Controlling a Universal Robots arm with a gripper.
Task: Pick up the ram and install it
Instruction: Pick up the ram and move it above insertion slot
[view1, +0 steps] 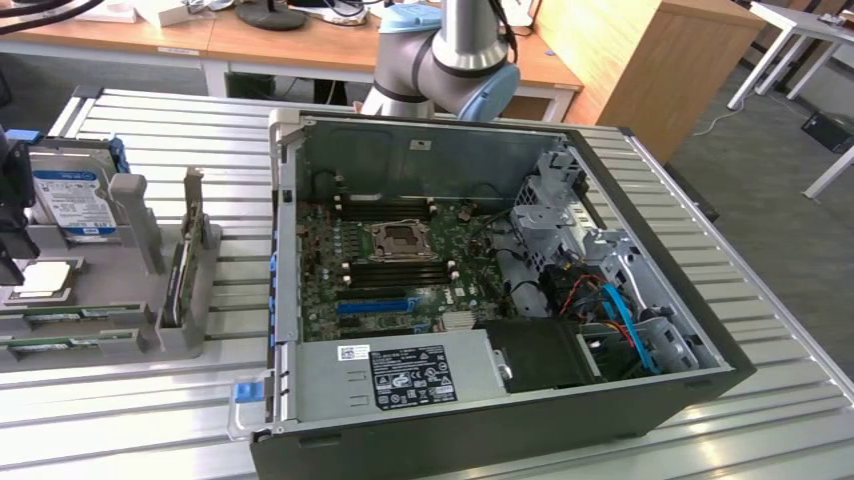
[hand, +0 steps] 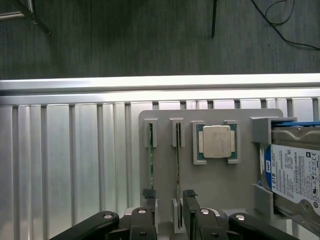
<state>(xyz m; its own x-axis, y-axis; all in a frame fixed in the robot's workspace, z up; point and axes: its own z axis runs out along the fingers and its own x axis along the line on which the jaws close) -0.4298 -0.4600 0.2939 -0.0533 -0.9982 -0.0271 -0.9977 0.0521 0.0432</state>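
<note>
Two rams stand on edge in the slots of a grey holder tray (hand: 165, 170): one ram (hand: 177, 165) lies in line with the gap between my fingers, the other ram (hand: 150, 160) is beside it. My gripper (hand: 168, 201) hovers over one end of the tray, open, with nothing between its black fingers (hand: 190, 205). In the exterior view the gripper (view1: 11, 262) hangs at the far left over the tray, and the rams (view1: 74, 318) lie there as green strips. The black ram slots (view1: 394, 275) sit on the motherboard inside the open computer case (view1: 441, 140).
On the tray also rest a processor chip (hand: 216, 141) and a hard drive (hand: 292, 172). A larger upright card with a metal bracket (view1: 184, 275) stands on the tray at the end nearest the case. A power supply (view1: 400, 375) and cables (view1: 601, 300) crowd the case. The table is ribbed aluminium (hand: 70, 160).
</note>
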